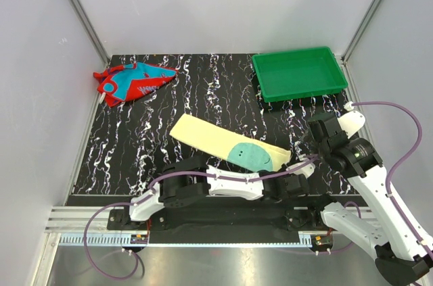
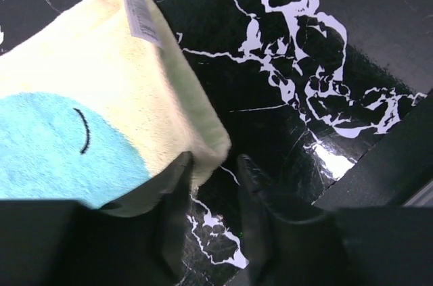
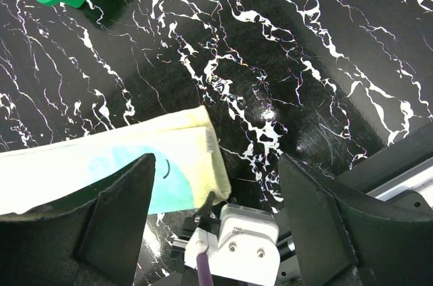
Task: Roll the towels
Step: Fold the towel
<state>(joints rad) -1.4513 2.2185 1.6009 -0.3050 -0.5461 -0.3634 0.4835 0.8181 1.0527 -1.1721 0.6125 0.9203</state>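
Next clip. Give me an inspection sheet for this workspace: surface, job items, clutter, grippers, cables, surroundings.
Surface: black tabletop with white marble veining, glossy.
Job's things: pale yellow cloth towel with a teal half-round patch, folded into a long strip, flat and unrolled mid-table; red cloth towel with teal-blue pattern, crumpled at the far left.
Clutter: green plastic tray, far right, nothing seen inside.
Grippers: left gripper straddles the yellow towel's near right corner, not yet pinching; right gripper open wide above that end.
Cables: purple cables loop off both arms, clear of the towels.
Surroundings: white walls with metal frame posts.
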